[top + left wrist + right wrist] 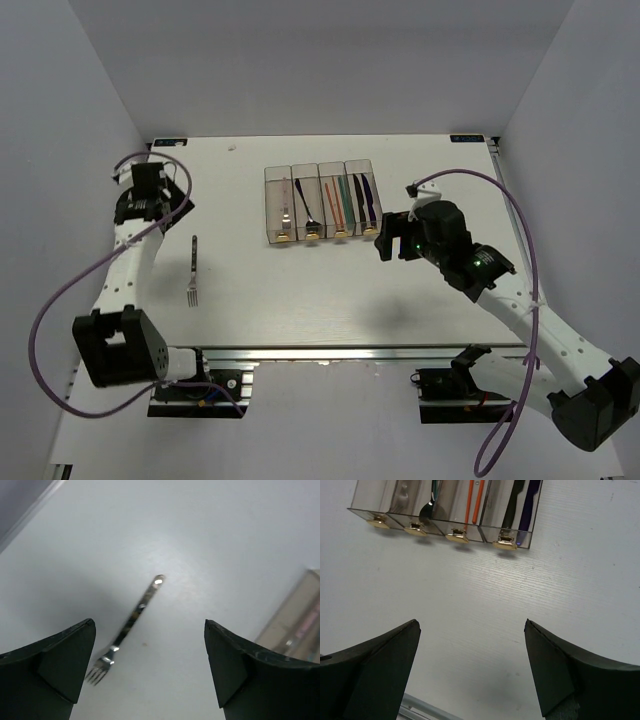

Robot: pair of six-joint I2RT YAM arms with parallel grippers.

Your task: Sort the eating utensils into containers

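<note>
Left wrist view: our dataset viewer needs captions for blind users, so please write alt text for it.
A silver fork lies flat on the white table, framed by the dark fingers of the open, empty left gripper. Its tines point lower left; clear bins blur at the right edge.

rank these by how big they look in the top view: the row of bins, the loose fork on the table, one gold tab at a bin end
1. row of four clear bins, by far the largest
2. loose fork, long but very thin
3. gold tab, just a small spot

All sit at table level, so nearness hardly skews this.
</note>
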